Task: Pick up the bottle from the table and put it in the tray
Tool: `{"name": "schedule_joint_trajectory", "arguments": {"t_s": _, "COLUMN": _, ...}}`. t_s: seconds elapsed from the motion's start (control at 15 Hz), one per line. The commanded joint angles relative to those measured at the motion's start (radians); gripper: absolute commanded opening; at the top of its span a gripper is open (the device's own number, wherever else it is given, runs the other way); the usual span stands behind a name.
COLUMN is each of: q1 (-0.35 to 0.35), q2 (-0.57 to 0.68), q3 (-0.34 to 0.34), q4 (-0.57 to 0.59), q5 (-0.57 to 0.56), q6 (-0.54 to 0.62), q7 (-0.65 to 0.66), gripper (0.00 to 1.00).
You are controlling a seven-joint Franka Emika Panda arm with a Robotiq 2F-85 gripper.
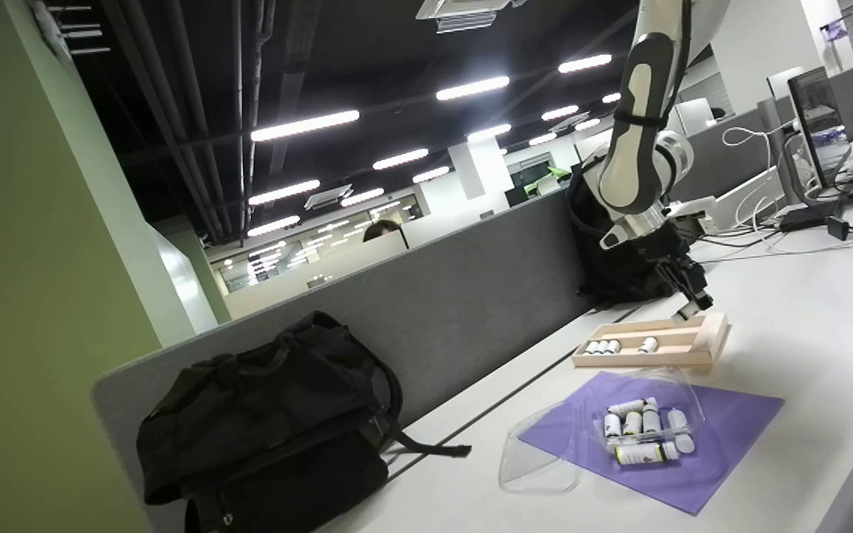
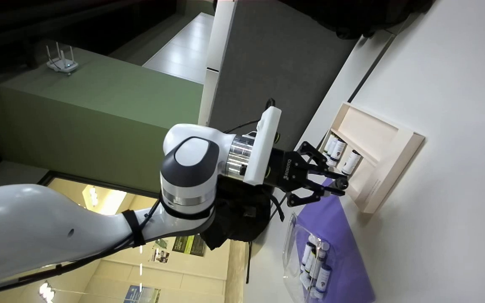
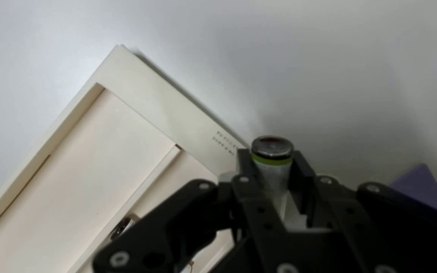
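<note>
The pincer [image 3: 272,161] clamps the bottle [image 3: 274,171], closed to its width; likely light, stiff and slick, it is best held mid-body.

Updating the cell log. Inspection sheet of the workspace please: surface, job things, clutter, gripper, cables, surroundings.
Surface: pale table, grey partition along its edge.
Job things: white bottle with a green band, held near one end of the tray; whether directly above it, cannot tell. Tray holds at least four bottles.
Clutter: purple mat; clear plastic box partly on it, with loose bottles; black bag by the partition.
Gripper: shut on the white bottle.
Cables: dark cable along the arm; white cable near the monitor.
Surroundings: top of a person's head beyond the partition.
</note>
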Motion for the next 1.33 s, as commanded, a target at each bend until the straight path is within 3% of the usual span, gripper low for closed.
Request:
{"name": "schedule_joint_trajectory", "arguments": {"t_s": 0.0, "q1": 0.013, "q2": 0.001, "q3": -0.012, "q4": 0.001, "q5": 0.007, "q6": -0.002, "q7": -0.005, "gripper": 0.37}}
{"name": "schedule_joint_trajectory", "arguments": {"t_s": 0.07, "q1": 0.013, "q2": 0.003, "q3": -0.013, "q4": 0.001, "q5": 0.006, "q6": -0.002, "q7": -0.004, "gripper": 0.12}}
{"name": "schedule_joint_trajectory", "arguments": {"t_s": 0.47, "q1": 0.025, "q2": 0.058, "q3": -0.044, "q4": 0.082, "q5": -0.191, "q6": 0.017, "q7": -0.199, "gripper": 0.12}}
{"name": "schedule_joint_trajectory", "arguments": {"t_s": 0.67, "q1": 0.002, "q2": 0.104, "q3": -0.029, "q4": 0.141, "q5": -0.192, "q6": 0.012, "q7": -0.390, "gripper": 0.12}}
{"name": "schedule_joint_trajectory", "arguments": {"t_s": 0.73, "q1": 0.007, "q2": 0.123, "q3": -0.026, "q4": 0.182, "q5": -0.169, "q6": -0.070, "q7": -0.438, "gripper": 0.12}}
{"name": "schedule_joint_trajectory", "arguments": {"t_s": 0.8, "q1": 0.022, "q2": 0.081, "q3": -0.044, "q4": 0.101, "q5": -0.167, "q6": 0.006, "q7": -0.363, "gripper": 0.37}}
{"name": "schedule_joint_trajectory", "arguments": {"t_s": 1.13, "q1": 0.022, "q2": 0.119, "q3": -0.042, "q4": 0.157, "q5": -0.165, "q6": -0.044, "q7": -0.431, "gripper": 0.37}}
{"name": "schedule_joint_trajectory", "arguments": {"t_s": 1.2, "q1": 0.014, "q2": 0.132, "q3": -0.041, "q4": 0.160, "q5": -0.168, "q6": -0.007, "q7": -0.443, "gripper": 0.12}}
{"name": "schedule_joint_trajectory", "arguments": {"t_s": 1.27, "q1": 0.000, "q2": 0.143, "q3": -0.032, "q4": 0.158, "q5": -0.150, "q6": 0.039, "q7": -0.454, "gripper": 0.12}}
